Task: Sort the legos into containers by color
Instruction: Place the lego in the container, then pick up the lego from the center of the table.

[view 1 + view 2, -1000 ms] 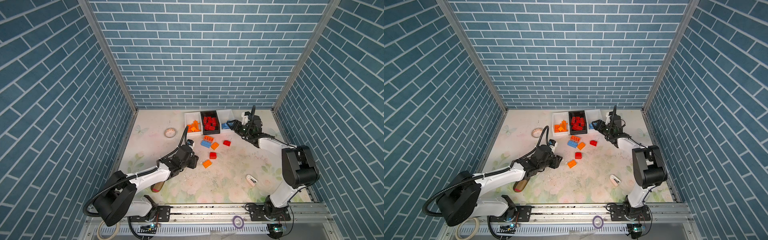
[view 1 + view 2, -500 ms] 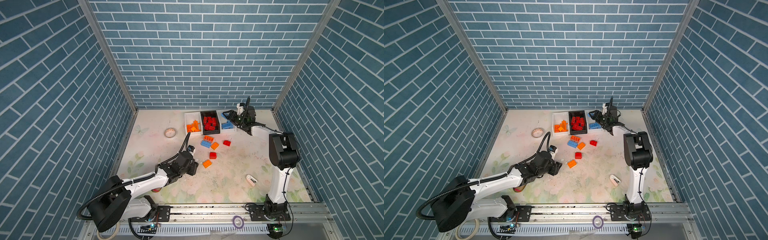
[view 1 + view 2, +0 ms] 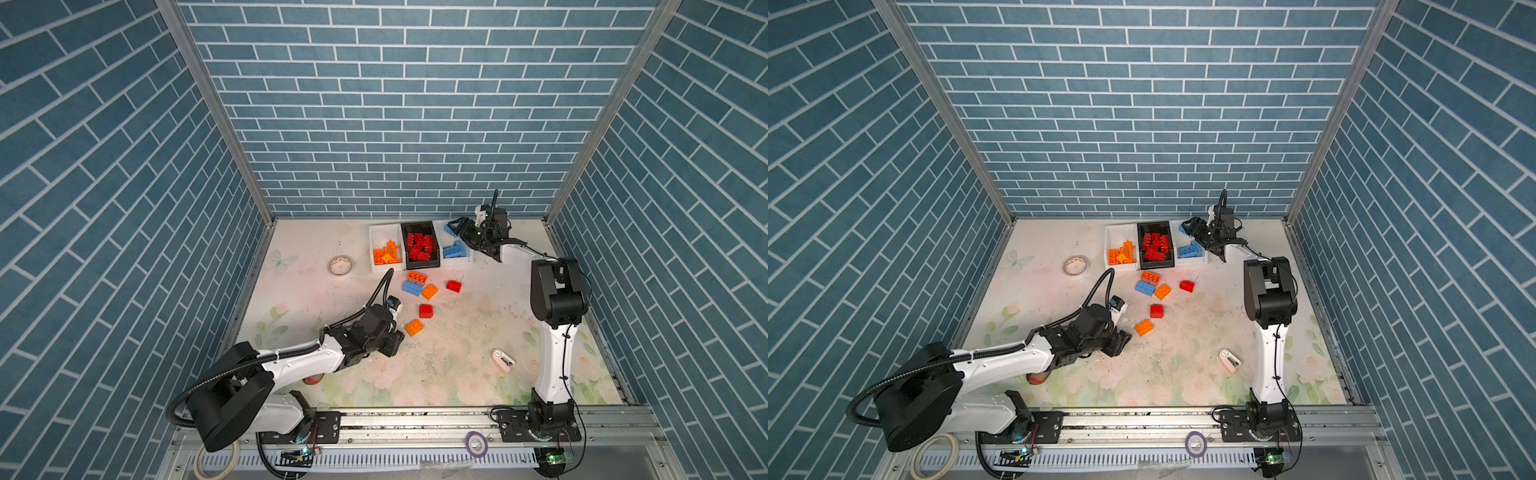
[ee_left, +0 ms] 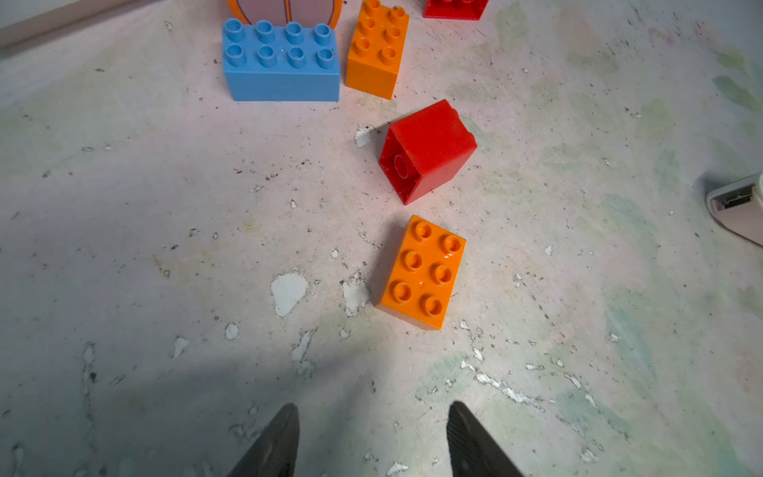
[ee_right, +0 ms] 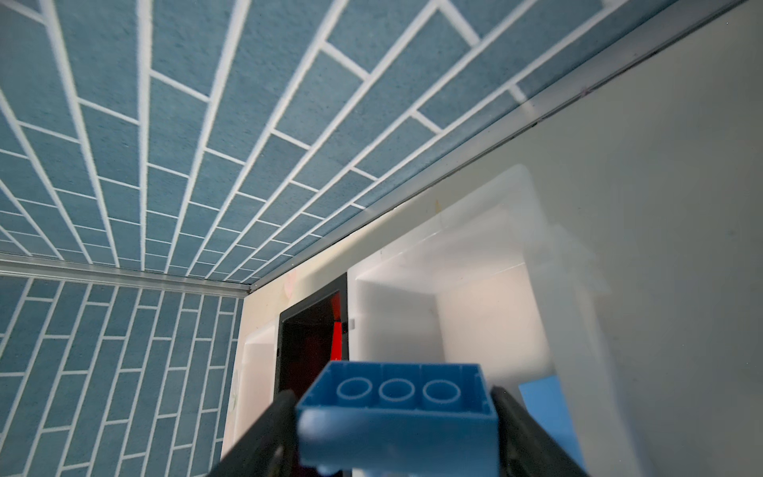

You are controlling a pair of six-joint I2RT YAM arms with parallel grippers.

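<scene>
Right gripper [image 5: 394, 396] is up over the far end of the right-hand white bin [image 3: 456, 261], with a light blue brick [image 5: 392, 429] sitting hollow-side-out between its fingers. Honestly can't tell if it's squeezing the brick or the brick is loose in there, since the lower edge is all smeared. A few more blue bricks [image 3: 453, 250] lie in that bin. Right beside it the black bin [image 3: 423, 264] is packed with red bricks [image 3: 419, 247], and the other white bin [image 3: 380, 237] has the orange bricks [image 3: 386, 255].

Left gripper [image 4: 371, 433] is spread apart with nothing in it, low over the tabletop [image 4: 144, 247] and just short of an orange six-stud brick [image 4: 421, 272]. Past that there's a red brick [image 4: 427, 150] tipped on its side, then a blue eight-stud brick [image 4: 280, 62] and another orange brick [image 4: 375, 49] side by side. A tape roll [image 3: 341, 265] and a little white clip thing [image 3: 503, 359] lie off on their own.
</scene>
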